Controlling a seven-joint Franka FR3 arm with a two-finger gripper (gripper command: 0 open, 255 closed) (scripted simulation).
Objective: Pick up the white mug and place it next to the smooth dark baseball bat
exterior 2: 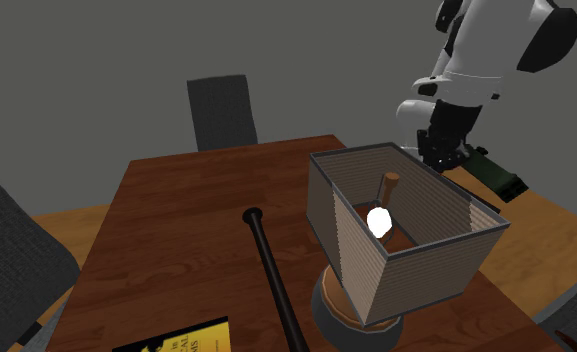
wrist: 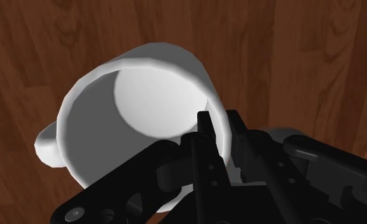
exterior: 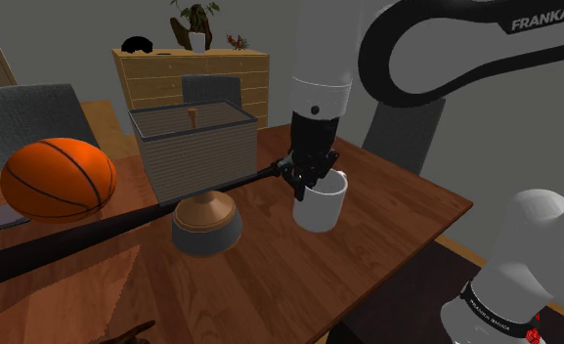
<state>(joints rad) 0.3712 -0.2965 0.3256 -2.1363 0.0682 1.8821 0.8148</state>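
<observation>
In the shoulder view the gripper [exterior: 309, 178] points down from the white arm and is closed narrowly on the rim of the white mug [exterior: 321, 203], one finger inside the cup and one outside. The mug hangs upright right under it, at or just above the brown bench [exterior: 397, 195]; I cannot tell whether its base touches. The dark bat [exterior: 123, 223] lies on the bench with its knob end just beside the gripper and its length running away from it toward the shoulder view's lower left. A lamp [exterior: 206, 223] with a boxy shade stands near the gripper, on the same side of the bat as it. Past the lamp is a basketball [exterior: 58, 176], and a dresser [exterior: 192, 83] stands well behind.

In the second exterior view the gripper [exterior 2: 440, 153] sits just behind the far rim of the lamp [exterior 2: 406, 245] shade. The bat [exterior 2: 274, 275] lies on the bench [exterior 2: 176, 220] on the other side of the lamp from the gripper. A yellow book [exterior 2: 176, 340] lies well apart, and a chair [exterior 2: 221, 110] stands at the bench's far edge.

In the wrist view the gripper [wrist: 219, 124] clasps the wall of the mug [wrist: 131, 108] between its black fingers [wrist: 204, 137]. The handle sticks out on the side of the cup opposite the gripper. Wood-grained bench [wrist: 290, 57] lies beneath.
</observation>
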